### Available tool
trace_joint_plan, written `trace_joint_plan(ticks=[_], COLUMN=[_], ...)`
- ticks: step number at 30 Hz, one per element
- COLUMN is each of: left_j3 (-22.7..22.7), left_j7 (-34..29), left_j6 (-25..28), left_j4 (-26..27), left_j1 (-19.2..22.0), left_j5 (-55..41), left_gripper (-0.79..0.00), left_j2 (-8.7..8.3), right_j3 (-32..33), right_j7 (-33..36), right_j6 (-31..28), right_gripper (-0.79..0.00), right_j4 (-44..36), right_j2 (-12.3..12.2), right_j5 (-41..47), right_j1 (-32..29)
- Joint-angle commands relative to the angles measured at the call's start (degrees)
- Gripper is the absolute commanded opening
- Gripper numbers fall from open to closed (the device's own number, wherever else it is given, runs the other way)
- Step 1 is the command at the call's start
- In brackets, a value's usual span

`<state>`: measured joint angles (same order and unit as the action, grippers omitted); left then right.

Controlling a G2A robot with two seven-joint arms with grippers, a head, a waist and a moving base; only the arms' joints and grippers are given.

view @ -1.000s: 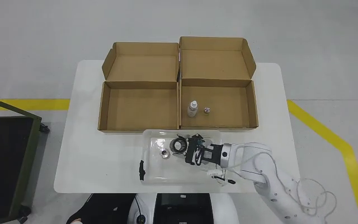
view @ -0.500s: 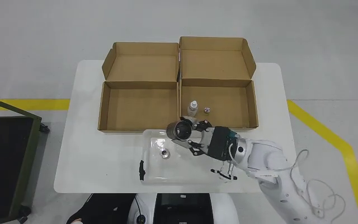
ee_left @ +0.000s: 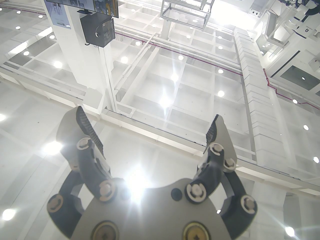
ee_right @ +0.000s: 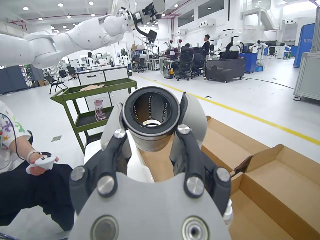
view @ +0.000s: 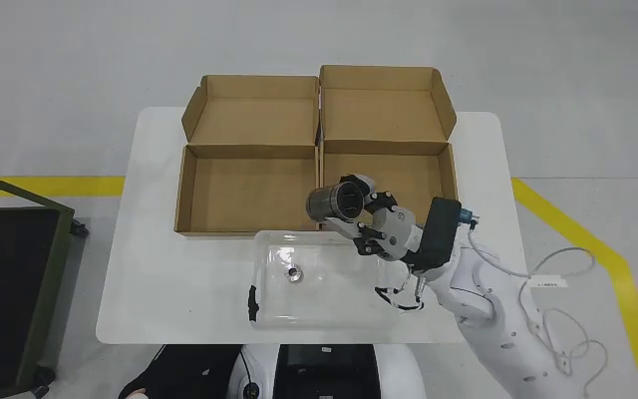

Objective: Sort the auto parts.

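Now bearing (view: 327, 203) is clamped in R gripper (ee_right: 152, 116), held above table (view: 150, 249) centre, over where the 2 boxes' (view: 249, 190) near walls meet. L gripper (ee_left: 150, 131) is seen spread wide w/ nothing gripped.

Inventory by kind.
Desk (view: 159, 249): 1.
Open cardboard boxes: 2, namely left box (view: 247, 190) and right box (view: 419, 190).
Clear plastic tray (view: 329, 304): 1.
Parts counted: 3, being 1 cylindrical bearing (view: 334, 202), 1 small metal ring (view: 293, 272) and 1 small black piece (view: 251, 302) at the tray's edge, kind not discernible.
Contents of right box partly hidden; not counted.
Claws: 2, left claw (ee_left: 148, 116) and right claw (ee_right: 152, 112).
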<state>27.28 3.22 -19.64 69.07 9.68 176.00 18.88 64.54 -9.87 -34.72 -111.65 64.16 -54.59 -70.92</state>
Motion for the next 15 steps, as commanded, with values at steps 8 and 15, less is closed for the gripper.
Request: trace_joint_plan(ticks=[8,15], left_j3=[0.0,0.0], left_j7=[0.0,0.0], left_j6=[0.0,0.0], left_j4=[0.0,0.0], left_j1=[0.0,0.0], left_j5=[0.0,0.0], left_gripper=[0.0,0.0], left_j2=[0.0,0.0], right_j3=[1.28,1.7], right_j7=[-0.95,0.13], right_j6=[-0.61,-0.88], right_gripper=[-0.785,-0.785], right_j4=[1.07,1.24], right_j2=[0.29,0.43], right_j5=[2.42,2.27], right_j1=[0.33,0.01])
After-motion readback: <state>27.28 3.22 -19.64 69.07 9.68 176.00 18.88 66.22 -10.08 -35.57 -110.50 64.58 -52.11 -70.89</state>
